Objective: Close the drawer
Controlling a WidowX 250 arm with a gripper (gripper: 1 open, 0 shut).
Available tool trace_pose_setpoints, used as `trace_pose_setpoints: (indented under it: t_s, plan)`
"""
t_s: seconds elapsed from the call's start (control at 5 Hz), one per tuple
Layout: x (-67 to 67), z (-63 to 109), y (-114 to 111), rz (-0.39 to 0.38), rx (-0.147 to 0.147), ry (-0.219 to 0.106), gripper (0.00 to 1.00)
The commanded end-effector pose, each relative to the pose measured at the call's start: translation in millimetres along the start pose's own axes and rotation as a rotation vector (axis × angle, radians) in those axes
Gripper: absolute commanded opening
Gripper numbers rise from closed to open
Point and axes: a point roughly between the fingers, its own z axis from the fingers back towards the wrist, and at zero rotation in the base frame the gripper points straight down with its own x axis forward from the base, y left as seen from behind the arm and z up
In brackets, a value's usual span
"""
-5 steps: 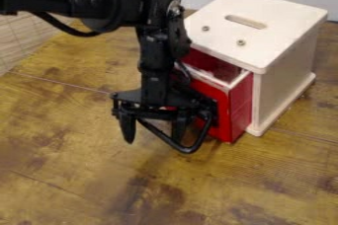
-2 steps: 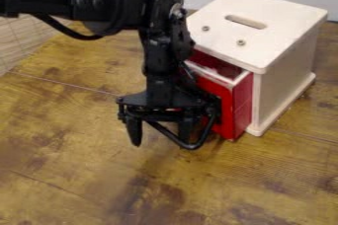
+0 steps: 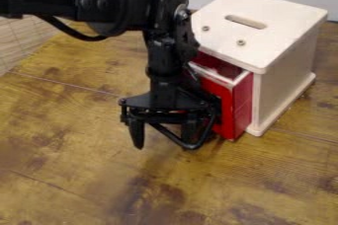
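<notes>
My one camera gives me this: my pincer hangs low at the drawer's front, and since a second ago it has shifted slightly to the right, toward the cabinet, arm and all. The red drawer seems to have gone in a touch along with it, though the change is so small that I would not swear to it. For the task, I take this as the push beginning to work: the drawer is still partly out, its open top showing below the cabinet's upper edge, so more travel to the right is needed. My fingers look spread, one well to the left and the other over by the drawer front, with nothing that I can make out pinched between them. The drawer lies just to the right of my pincer and a little to the far side, set in the cream-white cabinet. The black loop at the near side is my own right finger; whether I touch the front plate behind, I cannot tell, dark against dark. I judge a steady, level push rightward would suit best, lest the drawer bind.
</notes>
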Motion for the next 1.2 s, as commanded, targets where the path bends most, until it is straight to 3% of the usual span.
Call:
trace_pose_setpoints:
  t_s: [0.0, 0.6, 1.0]
  plan:
    - [7.8, 37.4, -9.5, 0.003, -0.067, -0.092, 1.0]
    - [10.4, 38.6, -9.7, 0.045, -0.087, -0.1, 1.0]
    - [4.5, 38.0, -8.3, 0.099, -0.107, -0.095, 1.0]
